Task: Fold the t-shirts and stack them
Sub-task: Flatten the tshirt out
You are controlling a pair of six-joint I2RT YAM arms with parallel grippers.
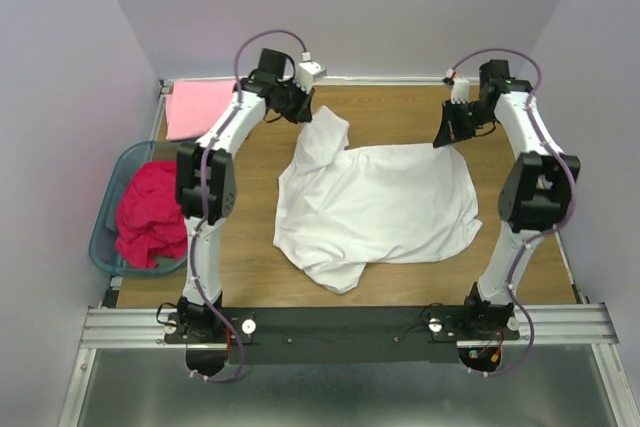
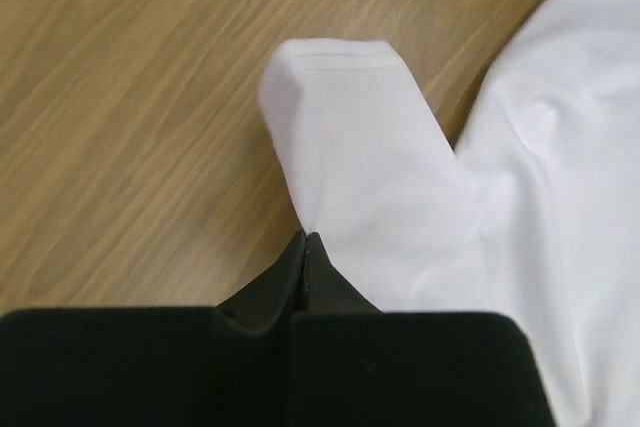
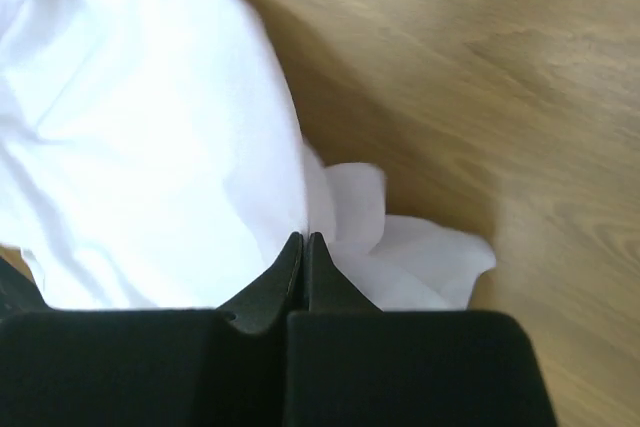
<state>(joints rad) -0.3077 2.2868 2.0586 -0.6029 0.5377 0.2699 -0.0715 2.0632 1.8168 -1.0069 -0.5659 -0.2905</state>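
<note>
A white t-shirt point(image 1: 375, 207) lies spread and rumpled across the middle of the wooden table. At its far left, my left gripper point(image 1: 300, 109) is shut on the shirt's sleeve point(image 2: 345, 137); the jaw tips pinch the cloth at the sleeve's edge point(image 2: 305, 237). My right gripper point(image 1: 446, 135) is shut on the shirt's far right corner, its tips point(image 3: 305, 238) closed on bunched white cloth point(image 3: 170, 147). A light pink t-shirt point(image 1: 197, 107) lies flat at the back left corner. A magenta-red t-shirt point(image 1: 150, 212) is heaped in the basket.
A teal plastic basket point(image 1: 105, 227) sits at the table's left edge, just left of the left arm. Purple walls close in the back and sides. The arm bases stand on the rail point(image 1: 340, 325) along the near edge.
</note>
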